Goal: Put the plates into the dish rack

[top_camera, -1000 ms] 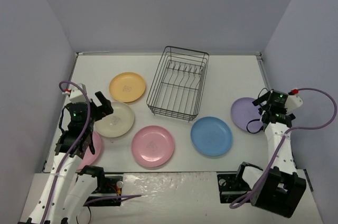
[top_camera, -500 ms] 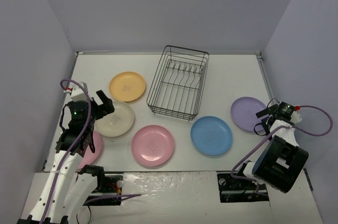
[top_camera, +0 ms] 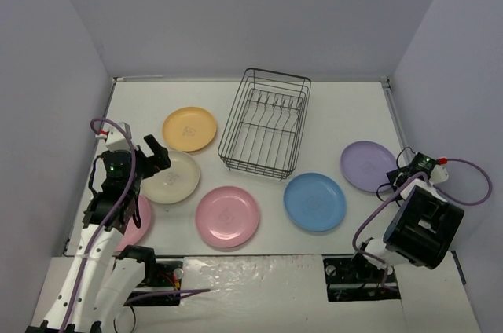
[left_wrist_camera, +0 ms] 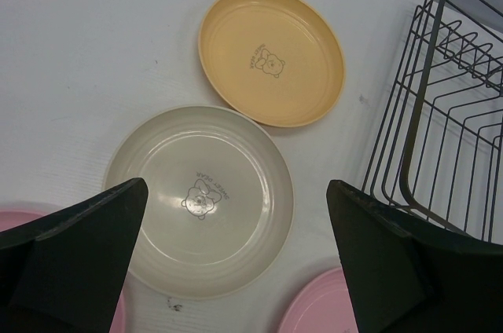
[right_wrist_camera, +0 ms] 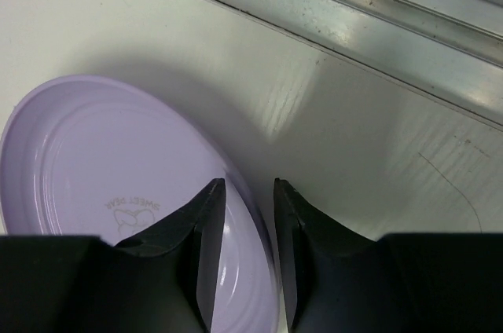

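Near the right edge, the right gripper (right_wrist_camera: 246,192) pinched the lavender plate (right_wrist_camera: 118,168) by its rim, jaws narrow (an edge grip suits a flat plate). The left gripper (left_wrist_camera: 236,188) gaped wide over the cream plate (left_wrist_camera: 200,168), left of the empty dish rack (top_camera: 263,125).

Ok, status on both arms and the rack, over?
Left gripper open above cream plate. Right gripper jaws narrow, astride lavender plate rim; grip unclear. Dish rack holds no plates. Nothing blocking it.

table (top_camera: 346,113): white | on it: six plates (top_camera: 228,217), dish rack (top_camera: 265,123) | rack at rear centre
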